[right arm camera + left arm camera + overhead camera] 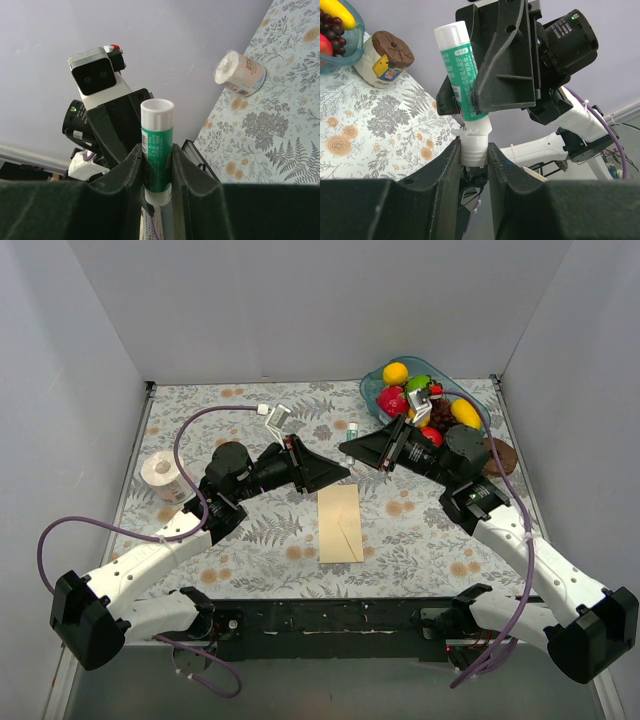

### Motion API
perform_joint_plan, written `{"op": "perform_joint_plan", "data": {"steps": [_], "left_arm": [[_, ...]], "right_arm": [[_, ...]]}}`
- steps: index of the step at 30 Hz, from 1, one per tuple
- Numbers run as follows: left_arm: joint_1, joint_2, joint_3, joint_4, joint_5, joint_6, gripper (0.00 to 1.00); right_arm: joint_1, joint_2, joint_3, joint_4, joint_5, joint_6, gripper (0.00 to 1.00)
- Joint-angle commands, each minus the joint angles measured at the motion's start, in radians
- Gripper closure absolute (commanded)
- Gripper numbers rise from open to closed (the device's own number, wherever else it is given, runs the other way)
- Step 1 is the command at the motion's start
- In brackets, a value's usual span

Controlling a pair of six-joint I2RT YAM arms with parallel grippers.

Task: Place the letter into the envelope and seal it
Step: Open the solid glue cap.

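Beyond the envelope (340,525), left pincer (474,150) and right pincer (156,154) clamp a glue-stick (460,70).

Rectangular table (250,550) under white cloth, grey fern and orange flower print. Plain pale grey-lavender panels on three sides: back wall (320,310), left wall (60,390), right wall (590,360), each meeting tabletop edge. Smooth grey strip (350,695) beyond near edge, floor or ledge, cannot tell. Light even, diffuse, soft shadows. Translucent blue bowl (368,392) of fruit in far right corner. White paper roll (160,472) standing on end by left wall. Wrist views: same lavender wall, same floral cloth.
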Motion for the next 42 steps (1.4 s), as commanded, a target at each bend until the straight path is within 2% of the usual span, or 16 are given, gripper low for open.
{"op": "perform_joint_plan", "data": {"steps": [1, 10, 19, 27, 33, 42], "left_arm": [[0.013, -0.032, 0.003, 0.112, -0.03, 0.019, 1.0], [0.009, -0.009, -0.019, 0.169, 0.074, 0.01, 1.0], [-0.041, -0.007, -0.034, 0.14, 0.174, 0.148, 1.0], [-0.049, -0.028, -0.059, 0.137, 0.142, 0.177, 1.0], [-0.049, -0.085, -0.111, 0.234, 0.07, 0.171, 1.0], [-0.049, -0.075, -0.085, 0.263, 0.09, 0.185, 1.0]], "right_arm": [[-0.001, -0.035, 0.035, -0.014, -0.023, -0.043, 0.99], [-0.002, -0.035, 0.035, -0.014, -0.004, -0.048, 0.99], [-0.001, -0.064, 0.105, -0.068, 0.062, -0.126, 0.99], [-0.001, -0.11, 0.144, -0.106, 0.091, -0.193, 0.99], [-0.001, -0.14, 0.142, -0.111, 0.073, -0.209, 0.99], [0.005, -0.127, 0.133, -0.108, 0.02, -0.198, 0.99]]}}
